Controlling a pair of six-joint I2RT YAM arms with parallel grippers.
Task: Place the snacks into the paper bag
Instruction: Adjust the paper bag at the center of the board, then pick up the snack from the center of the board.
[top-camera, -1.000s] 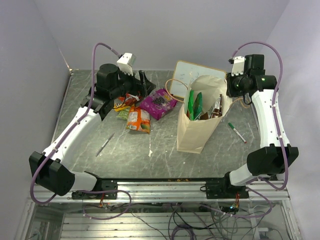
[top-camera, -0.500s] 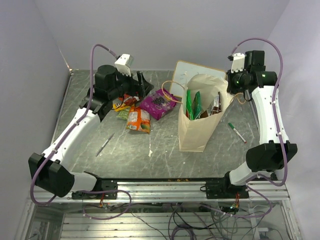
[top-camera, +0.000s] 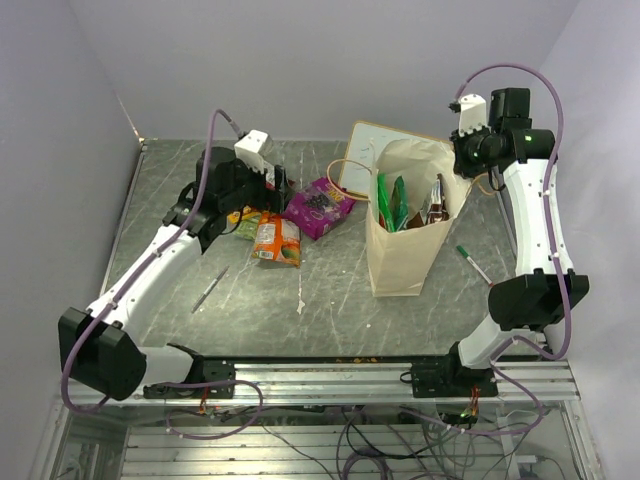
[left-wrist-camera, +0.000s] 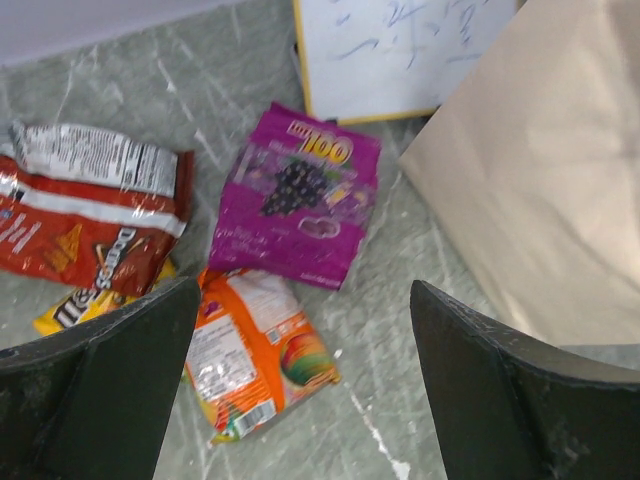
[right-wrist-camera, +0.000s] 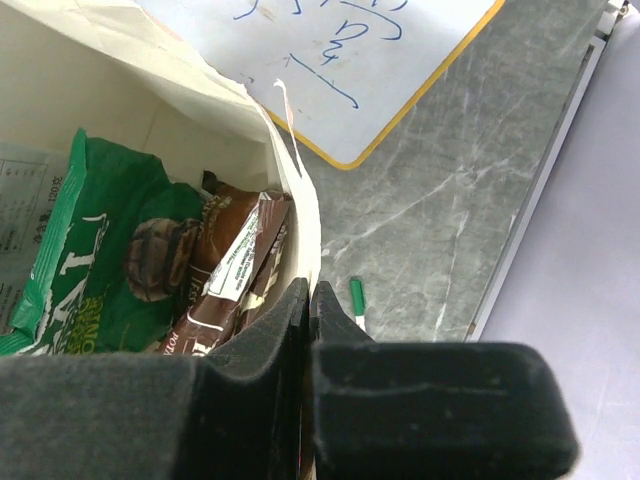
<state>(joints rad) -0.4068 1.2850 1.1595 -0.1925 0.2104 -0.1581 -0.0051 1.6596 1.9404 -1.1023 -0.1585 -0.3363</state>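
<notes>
While the right gripper pinches what looks like the rim of the paper bag, the left gripper hangs spread over the purple packet; next likely needs descent and clamp.

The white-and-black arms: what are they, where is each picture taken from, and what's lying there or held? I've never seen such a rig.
Two robot arms are bolted at the near edge of the table. The wide picture looks down from above and behind them; the other two come from a camera on each wrist. The left gripper hangs open over a purple packet, an orange packet and a red packet. The right gripper is shut on the rim of the paper bag; a green packet and brown packets are inside. A whiteboard and a pen lie on the table.
</notes>
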